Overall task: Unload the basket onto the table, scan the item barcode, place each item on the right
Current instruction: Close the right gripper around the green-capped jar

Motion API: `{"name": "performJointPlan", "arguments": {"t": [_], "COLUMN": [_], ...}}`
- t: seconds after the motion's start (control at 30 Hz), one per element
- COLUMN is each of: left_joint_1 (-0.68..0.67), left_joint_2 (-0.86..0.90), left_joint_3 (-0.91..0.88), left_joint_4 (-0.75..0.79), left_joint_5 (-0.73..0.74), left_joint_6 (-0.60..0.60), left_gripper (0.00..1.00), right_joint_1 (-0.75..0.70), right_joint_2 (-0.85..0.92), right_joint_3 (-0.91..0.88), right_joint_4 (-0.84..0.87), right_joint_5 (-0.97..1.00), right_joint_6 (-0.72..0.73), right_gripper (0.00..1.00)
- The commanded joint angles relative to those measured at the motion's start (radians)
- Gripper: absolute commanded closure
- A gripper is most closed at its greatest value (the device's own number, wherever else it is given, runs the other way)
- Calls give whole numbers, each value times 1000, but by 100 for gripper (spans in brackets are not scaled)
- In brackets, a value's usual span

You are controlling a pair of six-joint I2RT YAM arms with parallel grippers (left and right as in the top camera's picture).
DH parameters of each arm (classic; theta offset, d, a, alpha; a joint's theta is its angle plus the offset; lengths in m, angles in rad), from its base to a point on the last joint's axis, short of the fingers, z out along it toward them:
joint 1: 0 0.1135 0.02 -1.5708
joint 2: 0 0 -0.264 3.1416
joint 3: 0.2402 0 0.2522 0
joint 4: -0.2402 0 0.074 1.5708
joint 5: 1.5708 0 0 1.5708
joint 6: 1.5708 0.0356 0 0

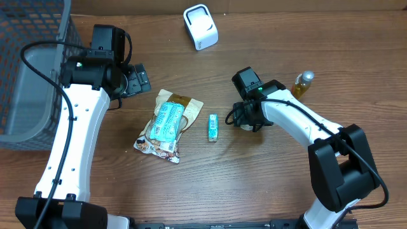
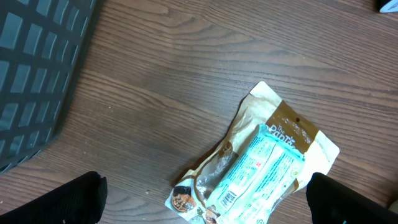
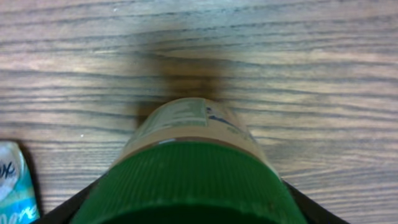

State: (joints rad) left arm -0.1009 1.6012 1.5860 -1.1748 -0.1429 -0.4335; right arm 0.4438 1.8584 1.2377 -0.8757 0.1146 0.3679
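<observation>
A jar with a green ribbed lid [image 3: 189,177] and a pale label fills the right wrist view. My right gripper [image 3: 186,208] is closing on it, a black finger at each side of the lid. From overhead the right gripper [image 1: 245,116] hides the jar, right of table centre. The white barcode scanner [image 1: 200,27] stands at the back centre. My left gripper [image 1: 137,79] hangs open over bare wood, up-left of a snack bag [image 1: 166,124]. In the left wrist view that bag [image 2: 267,165] lies between the wide-apart fingers [image 2: 62,202], the barcode [image 2: 229,199] of a teal packet on it facing up.
A small teal packet [image 1: 213,127] lies just left of the right gripper, its edge showing as the teal packet [image 3: 12,186] in the right wrist view. A bottle of yellow liquid [image 1: 303,84] stands at the right. A dark mesh basket [image 1: 28,70] occupies the far left.
</observation>
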Motion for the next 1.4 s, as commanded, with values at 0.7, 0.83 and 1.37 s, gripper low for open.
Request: {"name": "performJointPlan", "arguments": {"t": [0.7,0.83,1.37], "left_joint_1": [2,2,2], "left_joint_2": [0,0,0], "left_joint_3": [18,18,18], "left_joint_4": [1,1,2], "left_joint_5": [3,3,3], "left_joint_6": [18,19,18], "left_gripper": [0,0,0], "right_joint_1": [-7,-7,-7], "right_joint_2": [2,2,2], "right_joint_3": [-8,-8,-8], "right_joint_4": [-9,-8,-9], "right_joint_5": [-15,-15,-15], "right_joint_6": [3,3,3], "right_gripper": [48,48,48]}}
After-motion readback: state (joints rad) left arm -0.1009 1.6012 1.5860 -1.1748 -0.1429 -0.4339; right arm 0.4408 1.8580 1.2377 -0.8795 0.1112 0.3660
